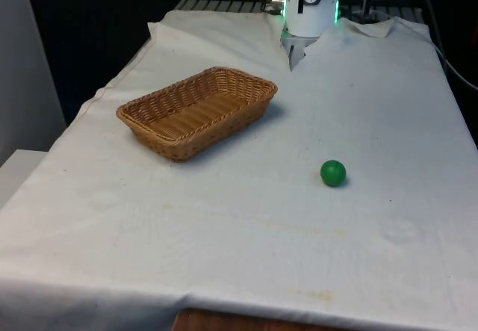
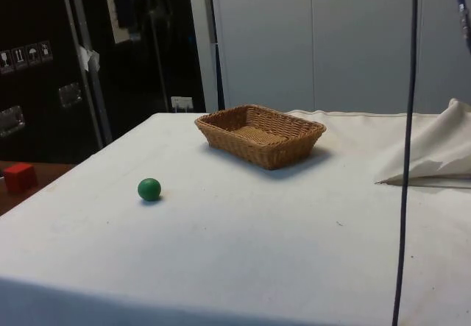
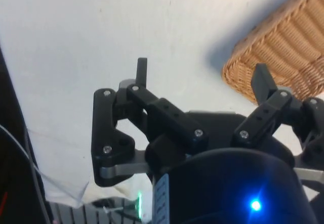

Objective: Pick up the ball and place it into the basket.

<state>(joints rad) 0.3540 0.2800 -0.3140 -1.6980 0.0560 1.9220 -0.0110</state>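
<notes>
The green ball sits alone on the white cloth, nearest the front camera, at about four o'clock from the woven wicker basket and well apart from it; in the side view the ball lies at about eight o'clock from the basket. The basket holds nothing yet.

The step in hand looks like the first reach. To do it well, I would bring the fingers straight down over the ball's middle and close evenly on both sides, since a round ball on cloth will likely roll off if nudged from one side.

Farthest off, the arm's base stands at the table's far end, at roughly one o'clock from the basket. In the wrist view the gripper hangs above the cloth with its fingers spread wide and nothing between them, the basket's corner close by.
</notes>
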